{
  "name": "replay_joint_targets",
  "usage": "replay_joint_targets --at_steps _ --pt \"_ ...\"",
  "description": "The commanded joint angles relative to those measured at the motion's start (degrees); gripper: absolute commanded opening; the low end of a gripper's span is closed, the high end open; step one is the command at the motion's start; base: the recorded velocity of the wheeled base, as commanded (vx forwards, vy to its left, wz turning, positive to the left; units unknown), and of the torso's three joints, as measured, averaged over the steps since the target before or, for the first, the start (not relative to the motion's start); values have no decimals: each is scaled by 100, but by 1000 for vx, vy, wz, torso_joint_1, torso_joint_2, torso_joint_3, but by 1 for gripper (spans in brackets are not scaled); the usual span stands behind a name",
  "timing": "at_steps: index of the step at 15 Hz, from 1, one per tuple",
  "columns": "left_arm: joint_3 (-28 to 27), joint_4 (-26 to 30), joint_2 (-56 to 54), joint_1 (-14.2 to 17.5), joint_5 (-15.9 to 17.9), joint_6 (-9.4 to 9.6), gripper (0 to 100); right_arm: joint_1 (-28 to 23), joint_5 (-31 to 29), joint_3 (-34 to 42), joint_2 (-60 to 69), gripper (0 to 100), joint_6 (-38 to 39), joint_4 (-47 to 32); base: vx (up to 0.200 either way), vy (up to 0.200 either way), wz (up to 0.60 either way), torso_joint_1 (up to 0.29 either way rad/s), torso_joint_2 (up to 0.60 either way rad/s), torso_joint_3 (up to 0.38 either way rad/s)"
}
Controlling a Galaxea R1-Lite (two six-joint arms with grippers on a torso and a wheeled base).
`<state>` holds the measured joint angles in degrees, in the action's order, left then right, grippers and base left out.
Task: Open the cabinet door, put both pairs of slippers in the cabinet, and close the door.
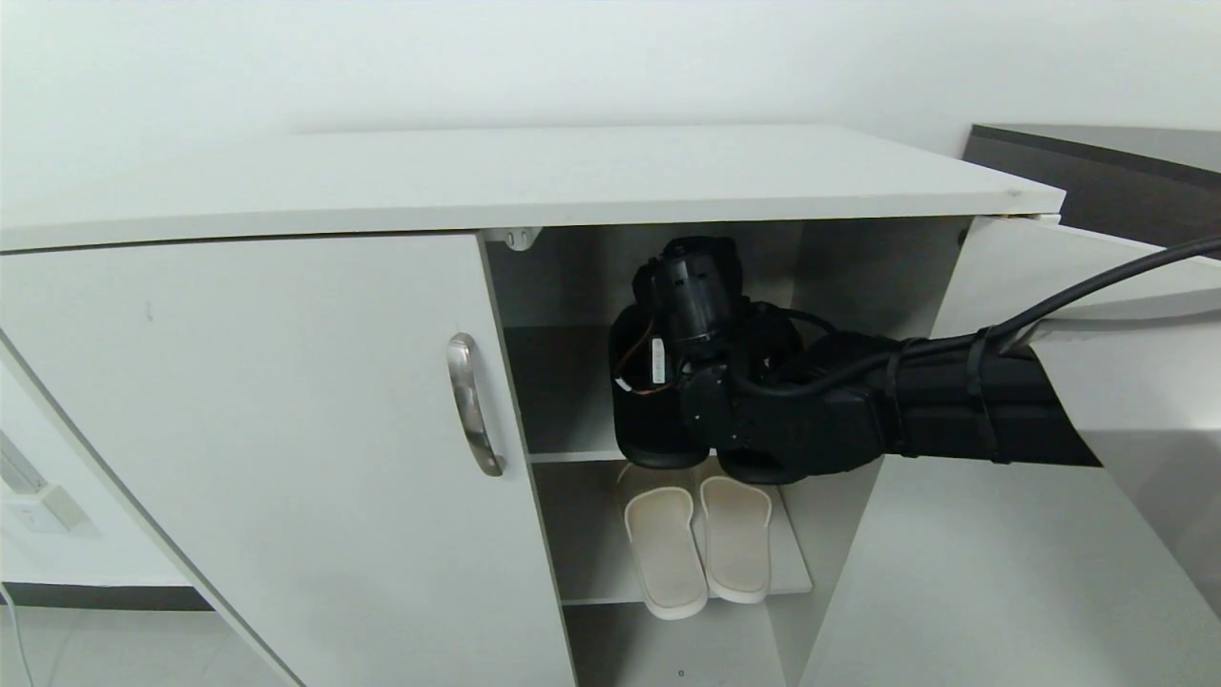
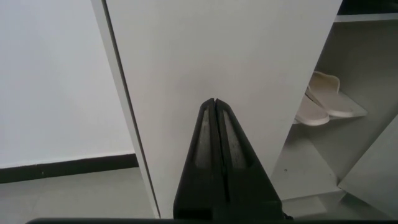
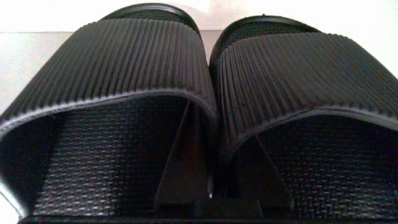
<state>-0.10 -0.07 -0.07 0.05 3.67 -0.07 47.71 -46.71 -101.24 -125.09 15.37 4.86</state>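
In the cabinet (image 1: 534, 181), at its upper shelf (image 1: 563, 391), the right jaws are clenched on the 2 black slippers (image 3: 149, 81), 1 jaw inside each, pinching their inner walls together. The white slippers (image 1: 696, 549) lie on the cabinet's shelf below. The cabinet's right door (image 1: 1049, 534) stands open. The left jaws are pressed together on nothing, facing the cabinet's closed left door (image 2: 217, 50).

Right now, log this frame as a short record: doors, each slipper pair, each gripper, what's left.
left door: closed
right door: swung open
white slippers: side by side on the lower shelf
black slippers: at the upper shelf, heels past its front edge
right gripper: shut on the black slippers' adjoining straps
left gripper: shut, empty, in front of the left door
left to do: release black slippers, close right door
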Motion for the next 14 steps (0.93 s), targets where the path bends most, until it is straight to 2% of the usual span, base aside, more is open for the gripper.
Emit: replay_joint_targets --at_steps 1,8,9,14 --pt "1 -1 7 4 2 -1 0 -43 4 -62 -112 0 1 -3 0 0 0 0 0 0" --pt "1 7 7 4 2 -1 0 -52 4 -89 -156 0 1 -3 0 0 0 0 0 0" --pt "1 7 7 4 2 -1 0 -52 13 -80 -156 100 1 -3 0 0 0 0 0 0" --pt "1 -1 7 4 2 -10 0 -34 22 26 -130 100 10 -38 0 0 0 0 0 0"
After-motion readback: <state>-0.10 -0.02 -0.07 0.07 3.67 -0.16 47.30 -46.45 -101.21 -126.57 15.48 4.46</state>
